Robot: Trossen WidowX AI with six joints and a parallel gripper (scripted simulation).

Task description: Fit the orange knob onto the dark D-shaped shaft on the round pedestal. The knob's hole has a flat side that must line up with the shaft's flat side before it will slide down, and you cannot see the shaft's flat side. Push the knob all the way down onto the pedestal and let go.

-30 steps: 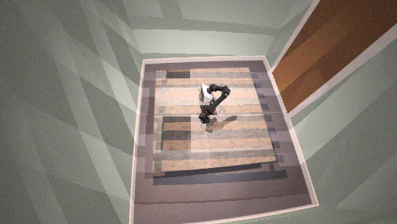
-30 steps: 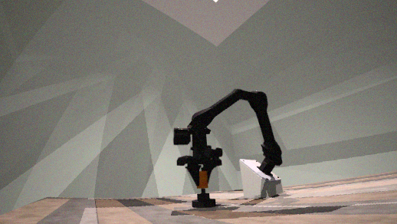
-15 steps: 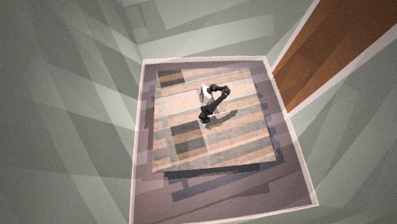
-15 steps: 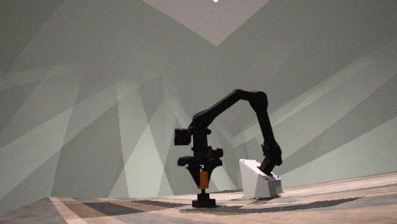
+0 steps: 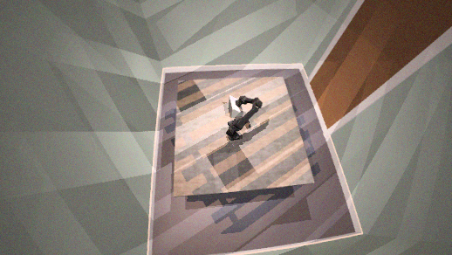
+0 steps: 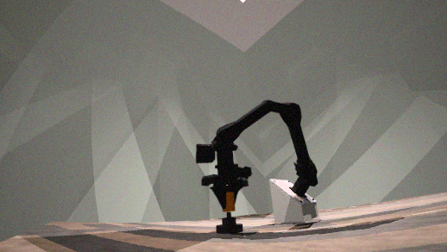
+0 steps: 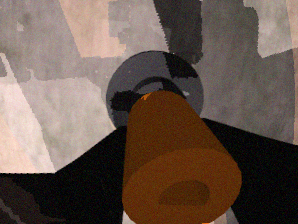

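The orange knob is upright between the fingers of my gripper, which is shut on it. A D-shaped mark shows on its near end in the wrist view. The round dark pedestal stands directly below. A short length of dark shaft shows between the knob's lower end and the pedestal, so the knob is not down on the pedestal. Whether the knob touches the shaft's tip is too small to tell. In the wrist view the knob hides the shaft. In the top view the knob is not discernible.
The arm's white wedge-shaped base stands on the wood-patterned table top, behind and to the right of the pedestal in the exterior view. Patchy shadows and light bands cross the table.
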